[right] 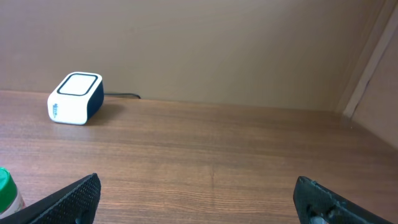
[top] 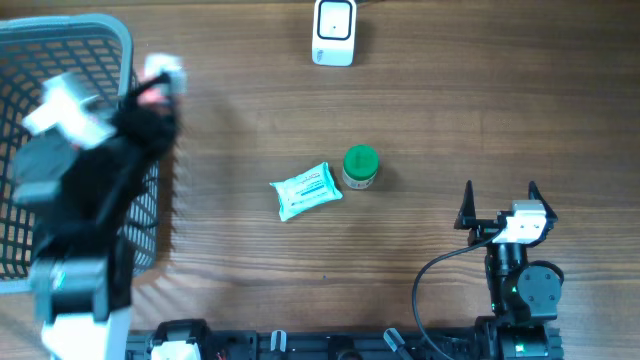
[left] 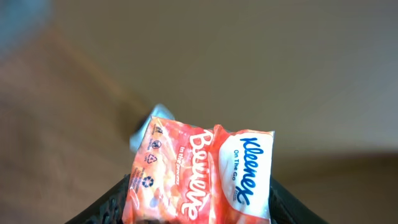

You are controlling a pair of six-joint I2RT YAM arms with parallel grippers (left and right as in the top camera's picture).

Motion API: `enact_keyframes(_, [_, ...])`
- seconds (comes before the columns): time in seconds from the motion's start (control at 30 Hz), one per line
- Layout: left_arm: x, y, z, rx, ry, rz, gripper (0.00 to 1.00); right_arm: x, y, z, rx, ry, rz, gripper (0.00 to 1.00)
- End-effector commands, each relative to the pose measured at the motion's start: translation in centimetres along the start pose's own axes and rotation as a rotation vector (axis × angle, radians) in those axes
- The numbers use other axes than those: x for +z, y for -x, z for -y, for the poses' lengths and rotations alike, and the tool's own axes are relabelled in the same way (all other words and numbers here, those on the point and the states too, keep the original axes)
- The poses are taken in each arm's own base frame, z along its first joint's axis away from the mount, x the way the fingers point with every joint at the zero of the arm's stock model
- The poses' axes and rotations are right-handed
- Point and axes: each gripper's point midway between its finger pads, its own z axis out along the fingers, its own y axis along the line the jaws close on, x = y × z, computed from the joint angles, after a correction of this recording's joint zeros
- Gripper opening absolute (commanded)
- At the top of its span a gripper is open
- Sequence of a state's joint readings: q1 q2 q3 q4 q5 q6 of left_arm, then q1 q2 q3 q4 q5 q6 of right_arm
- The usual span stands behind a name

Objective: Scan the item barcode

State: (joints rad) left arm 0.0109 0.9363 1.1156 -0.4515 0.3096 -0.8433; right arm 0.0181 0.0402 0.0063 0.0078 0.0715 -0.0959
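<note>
Overhead view has the scanner (top: 333, 31) sitting at the far edge of the tabletop (top: 450, 100), white with a dark trim, so everything else is placed off that. Well to the left of the scanner, and a bit nearer the robot, the left fingers (left: 104, 206) are clamped on a Kleenex pack (top: 160, 73). That whole arm is pretty blurry from above, so the pack only shows as a white and pink smudge, up over the right rim of the basket (top: 100, 30), which fills the corner far left of the scanner.

The left wrist view is way clearer. The Kleenex pack (left: 200, 177) is orange-red with a white panel and the blue logo, and it sits between the two dark fingers with the printed face toward the camera. Small symbols show on its left side, but no barcode can be picked out on that face.

Straight toward the robot from the scanner, a jar (top: 360, 167) with a green lid stands on the tabletop. A teal pack (top: 307, 190) lies just beside it, on the jar's left.

The right fingers (top: 533, 193) are well apart from the scanner, down toward the near right. They're spread wide with nothing between them. From the right wrist view the scanner (right: 76, 98) is up at the far left, and the jar's green lid just pokes in at the left edge.
</note>
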Motion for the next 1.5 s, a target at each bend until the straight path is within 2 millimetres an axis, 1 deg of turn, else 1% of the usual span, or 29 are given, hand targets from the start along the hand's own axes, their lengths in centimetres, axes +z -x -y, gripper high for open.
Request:
enact_keyframes(0.0, [5.9, -7.5, -0.1, 0.037, 0.044, -0.225, 0.52, 0.0, 0.2, 0.0, -0.008, 0.002, 0.009, 1.00])
enact_keyframes(0.03, [7.6, -9.9, -0.1, 0.056, 0.053, -0.280, 0.52, 0.0, 0.2, 0.0, -0.008, 0.002, 0.009, 1.00])
enact_keyframes(0.1, [11.2, -15.7, 0.5, 0.102, 0.031, -0.405, 0.51, 0.0, 0.2, 0.0, -0.008, 0.002, 0.009, 1.00])
enact_keyframes(0.17, [13.7, -21.2, 1.3, 0.142, -0.012, -0.497, 0.50, 0.0, 0.2, 0.0, -0.008, 0.002, 0.009, 1.00])
enact_keyframes(0.23, [15.4, -27.1, 2.3, 0.184, -0.074, -0.576, 0.50, 0.0, 0.2, 0.0, -0.009, 0.002, 0.009, 1.00])
enact_keyframes(0.27, [15.8, -29.7, 2.6, 0.208, -0.097, -0.607, 0.50, 0.0, 0.2, 0.0, -0.009, 0.002, 0.009, 1.00])
enact_keyframes(0.3, [16.1, -32.6, 2.3, 0.257, -0.109, -0.634, 0.50, 0.0, 0.2, 0.0, -0.008, 0.002, 0.009, 0.99])
enact_keyframes(0.33, [16.2, -34.8, 1.6, 0.305, -0.091, -0.649, 0.50, 0.0, 0.2, 0.0, -0.009, 0.002, 0.009, 1.00])
enact_keyframes(0.4, [15.8, -37.9, 0.5, 0.360, -0.062, -0.678, 0.51, 0.0, 0.2, 0.0, -0.008, 0.002, 0.009, 1.00])
enact_keyframes(0.43, [15.1, -40.1, 0.0, 0.401, -0.060, -0.714, 0.51, 0.0, 0.2, 0.0, -0.008, 0.002, 0.009, 1.00])
enact_keyframes(0.47, [14.5, -41.6, -0.7, 0.428, -0.039, -0.739, 0.52, 0.0, 0.2, 0.0, -0.008, 0.002, 0.009, 1.00])
enact_keyframes(0.5, [14.3, -42.2, -1.5, 0.450, -0.009, -0.744, 0.52, 0.0, 0.2, 0.0, -0.008, 0.002, 0.009, 1.00])
enact_keyframes(0.6, [13.9, -43.3, -3.9, 0.508, 0.082, -0.743, 0.53, 0.0, 0.2, 0.0, -0.008, 0.002, 0.009, 1.00])
enact_keyframes(0.63, [13.9, -43.5, -5.0, 0.525, 0.118, -0.745, 0.53, 0.0, 0.2, 0.0, -0.008, 0.002, 0.009, 1.00])
enact_keyframes(0.8, [14.4, -43.8, -8.7, 0.571, 0.235, -0.738, 0.53, 0.0, 0.2, 0.0, -0.008, 0.002, 0.009, 1.00])
enact_keyframes(0.9, [14.8, -43.5, -9.4, 0.588, 0.261, -0.707, 0.53, 0.0, 0.2, 0.0, -0.008, 0.002, 0.009, 1.00])
enact_keyframes(1.07, [15.7, -41.2, -10.2, 0.641, 0.332, -0.579, 0.54, 0.0, 0.2, 0.0, -0.008, 0.002, 0.009, 1.00])
enact_keyframes(1.2, [15.9, -40.1, -11.1, 0.662, 0.379, -0.546, 0.54, 0.0, 0.2, 0.0, -0.008, 0.002, 0.009, 1.00])
enact_keyframes(1.27, [16.1, -39.7, -11.3, 0.655, 0.386, -0.541, 0.58, 0.0, 0.2, 0.0, -0.008, 0.002, 0.009, 1.00])
enact_keyframes(1.33, [16.0, -39.8, -11.3, 0.653, 0.382, -0.548, 0.65, 0.0, 0.2, 0.0, -0.008, 0.002, 0.009, 1.00])
enact_keyframes(1.4, [15.8, -40.4, -11.2, 0.645, 0.370, -0.578, 0.80, 0.0, 0.2, 0.0, -0.008, 0.002, 0.008, 1.00])
enact_keyframes(1.43, [15.6, -40.8, -11.2, 0.638, 0.364, -0.604, 0.86, 0.0, 0.2, 0.0, -0.008, 0.002, 0.008, 1.00])
enact_keyframes(1.47, [15.4, -41.2, -11.2, 0.632, 0.358, -0.626, 0.94, 0.0, 0.2, 0.0, -0.009, 0.002, 0.008, 1.00])
